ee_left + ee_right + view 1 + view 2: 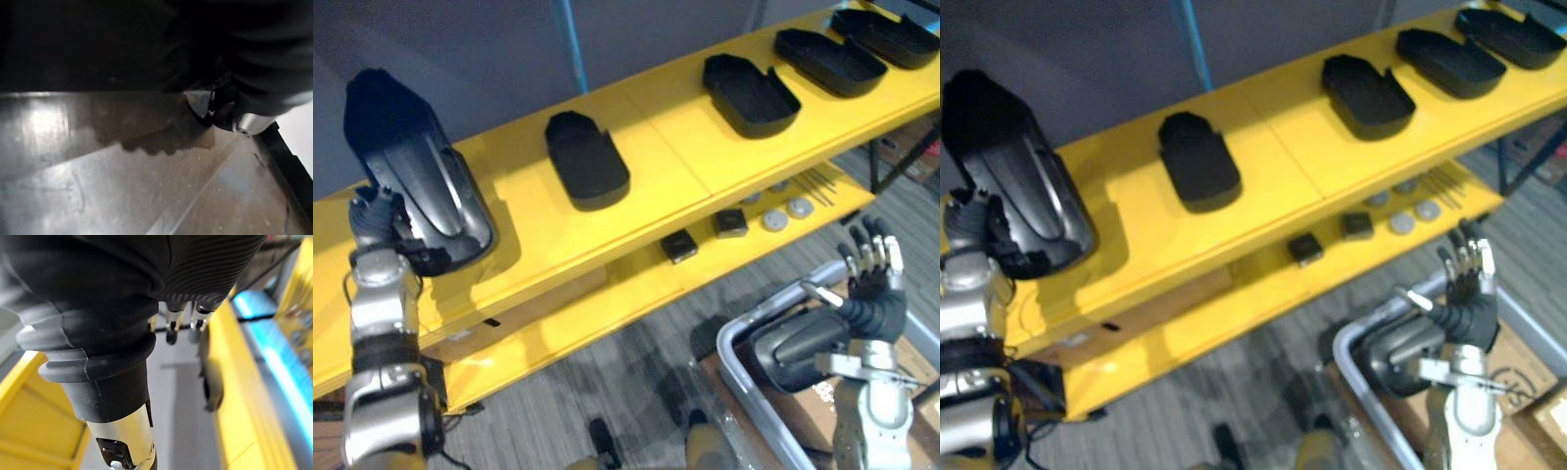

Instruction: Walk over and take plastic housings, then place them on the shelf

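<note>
My left hand (378,221) is shut on the lower edge of a glossy black plastic housing (416,166). The housing is held tilted above the left end of the yellow shelf's top board (666,147). Its shiny surface (122,171) lies close in front of the left wrist camera. Several more black housings lie in a row along the board, the nearest (587,162) just right of the held one, then others (750,94) (829,61). My right hand (872,266) is open with straight fingers (171,328), low at the right over another housing (793,348) in a grey bin (734,345).
The lower yellow shelf board (607,304) carries two small black blocks (679,245) (731,223), silver discs (774,220) and thin rods (820,182). A cardboard box (925,397) sits beside the bin. A dark wall panel (489,49) stands behind the shelf.
</note>
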`<state>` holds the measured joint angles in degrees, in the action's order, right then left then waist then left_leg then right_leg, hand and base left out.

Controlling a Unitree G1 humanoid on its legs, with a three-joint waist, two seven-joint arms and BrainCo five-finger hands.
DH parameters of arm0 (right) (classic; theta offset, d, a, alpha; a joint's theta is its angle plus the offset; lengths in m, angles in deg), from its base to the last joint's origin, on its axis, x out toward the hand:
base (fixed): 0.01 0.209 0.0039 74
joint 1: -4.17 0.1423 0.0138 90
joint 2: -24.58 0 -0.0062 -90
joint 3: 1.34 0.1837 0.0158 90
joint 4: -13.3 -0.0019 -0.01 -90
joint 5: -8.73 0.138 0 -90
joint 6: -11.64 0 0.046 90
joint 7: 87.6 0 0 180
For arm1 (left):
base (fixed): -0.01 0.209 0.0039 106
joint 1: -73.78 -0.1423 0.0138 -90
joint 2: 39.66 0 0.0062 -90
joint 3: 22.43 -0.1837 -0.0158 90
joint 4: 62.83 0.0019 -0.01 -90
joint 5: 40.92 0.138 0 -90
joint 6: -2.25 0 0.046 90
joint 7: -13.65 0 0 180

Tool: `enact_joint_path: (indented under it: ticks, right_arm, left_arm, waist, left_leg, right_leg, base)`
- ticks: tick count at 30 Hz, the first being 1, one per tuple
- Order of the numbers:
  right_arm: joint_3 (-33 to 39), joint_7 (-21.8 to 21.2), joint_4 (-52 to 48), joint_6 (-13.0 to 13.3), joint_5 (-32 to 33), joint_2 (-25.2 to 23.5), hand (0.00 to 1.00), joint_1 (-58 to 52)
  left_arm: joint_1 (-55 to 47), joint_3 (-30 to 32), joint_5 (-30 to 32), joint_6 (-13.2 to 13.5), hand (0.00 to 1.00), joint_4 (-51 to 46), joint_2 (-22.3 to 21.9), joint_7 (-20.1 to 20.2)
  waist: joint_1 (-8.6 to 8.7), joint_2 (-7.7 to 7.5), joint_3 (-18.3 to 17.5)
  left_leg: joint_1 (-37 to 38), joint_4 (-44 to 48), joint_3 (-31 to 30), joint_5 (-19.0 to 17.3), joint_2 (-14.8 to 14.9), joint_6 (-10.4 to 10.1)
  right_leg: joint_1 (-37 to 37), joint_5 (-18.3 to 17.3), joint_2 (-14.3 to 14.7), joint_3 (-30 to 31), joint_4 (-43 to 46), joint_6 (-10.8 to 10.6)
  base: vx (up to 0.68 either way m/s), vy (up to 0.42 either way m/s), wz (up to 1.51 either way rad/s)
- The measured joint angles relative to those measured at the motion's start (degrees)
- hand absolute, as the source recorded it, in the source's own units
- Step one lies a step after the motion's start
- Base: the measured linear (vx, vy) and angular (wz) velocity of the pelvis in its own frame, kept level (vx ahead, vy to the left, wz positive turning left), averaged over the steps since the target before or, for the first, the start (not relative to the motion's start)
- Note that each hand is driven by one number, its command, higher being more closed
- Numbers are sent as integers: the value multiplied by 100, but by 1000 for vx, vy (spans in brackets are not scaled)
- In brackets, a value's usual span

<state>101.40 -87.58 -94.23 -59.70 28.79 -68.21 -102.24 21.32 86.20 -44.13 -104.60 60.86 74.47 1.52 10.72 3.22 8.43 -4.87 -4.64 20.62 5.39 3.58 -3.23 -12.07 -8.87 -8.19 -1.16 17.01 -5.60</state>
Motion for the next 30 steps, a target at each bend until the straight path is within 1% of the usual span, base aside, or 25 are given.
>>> enact_joint_path:
  ticks: [2,3,4,6,8,11,12,14,16,17,20,22,27,30]
  right_arm:
    - [-107,132,0,-6,0,0,0,-107]
    - [-104,203,0,-22,1,0,0,-143]
    - [-102,249,0,-23,2,0,0,-165]
    - [-101,386,0,-31,26,20,0,-185]
    - [-101,446,1,-33,108,21,0,-250]
    - [-103,520,5,-32,171,26,0,-353]
    - [-103,524,5,-31,173,29,0,-374]
    - [-113,578,7,-31,190,29,0,-393]
    - [-145,639,7,-31,232,31,0,-392]
    - [-193,643,8,-31,240,33,0,-383]
    - [-323,654,24,-35,262,41,0,-386]
    - [-337,661,25,-38,274,42,0,-404]
    - [-338,767,34,-45,279,122,0,-403]
    - [-337,768,40,-47,292,222,0,-351]
  left_arm:
    - [251,-32,283,-173,100,199,151,110]
    - [339,-159,454,-253,100,314,234,176]
    - [383,-188,543,-283,100,380,254,221]
    - [546,-222,845,-439,100,597,254,306]
    - [622,-332,940,-537,100,748,254,385]
    - [644,-403,1309,-757,100,889,254,456]
    - [646,-403,1364,-790,100,923,257,466]
    - [652,-405,1557,-969,100,935,263,485]
    - [709,-405,1561,-1021,100,1044,277,507]
    - [727,-408,1563,-1096,100,1086,326,538]
    - [730,-421,1649,-1178,100,1086,582,606]
    - [729,-421,1732,-1187,100,1087,640,606]
    - [723,-420,1734,-1175,100,1087,700,570]
    - [677,-419,1728,-1155,100,1087,808,547]
  waist:
    - [15,-17,46]
    - [18,-25,70]
    - [31,-29,100]
    - [100,-30,264]
    - [109,-26,352]
    - [124,-58,428]
    - [122,-59,428]
    - [116,-60,433]
    - [93,-69,440]
    - [88,-77,455]
    - [91,-110,551]
    - [85,-110,551]
    - [-46,-130,581]
    - [-64,-166,751]
  left_leg:
    - [14,1,120,-1,65,-2]
    - [17,1,177,-4,101,-6]
    - [26,1,190,-4,115,-6]
    - [21,1,206,-5,152,-8]
    - [-14,1,217,-5,177,-10]
    - [-40,0,259,-4,183,-11]
    - [-51,0,273,-4,181,-12]
    - [-96,1,303,-3,174,-11]
    - [-99,2,299,-3,165,-12]
    - [-101,2,293,-2,157,-11]
    - [-106,2,258,4,158,-15]
    - [-115,2,221,4,154,-15]
    - [-127,2,190,4,142,-15]
    - [-142,2,153,11,137,-17]
  right_leg:
    - [15,94,86,105,-150,20]
    - [15,134,125,138,-207,43]
    - [19,149,140,148,-222,50]
    - [18,199,183,169,-268,61]
    - [2,263,221,202,-340,74]
    - [-41,306,241,269,-376,71]
    - [-61,311,242,280,-376,70]
    - [-108,322,239,289,-379,68]
    - [-108,322,241,288,-379,70]
    - [-108,323,244,287,-381,71]
    - [-108,328,256,282,-381,79]
    - [-102,328,262,277,-381,79]
    - [-95,327,268,262,-387,79]
    - [-88,326,264,239,-388,80]
  base:
    - [23,-14,-31]
    - [5,-17,-25]
    - [-13,-18,-17]
    - [-40,-13,-8]
    - [-44,-4,-9]
    - [-23,4,-11]
    - [-6,10,-7]
    - [0,0,0]
    - [0,0,0]
    - [0,0,0]
    - [0,0,0]
    - [0,-8,6]
    - [-3,-1,2]
    - [-32,0,6]
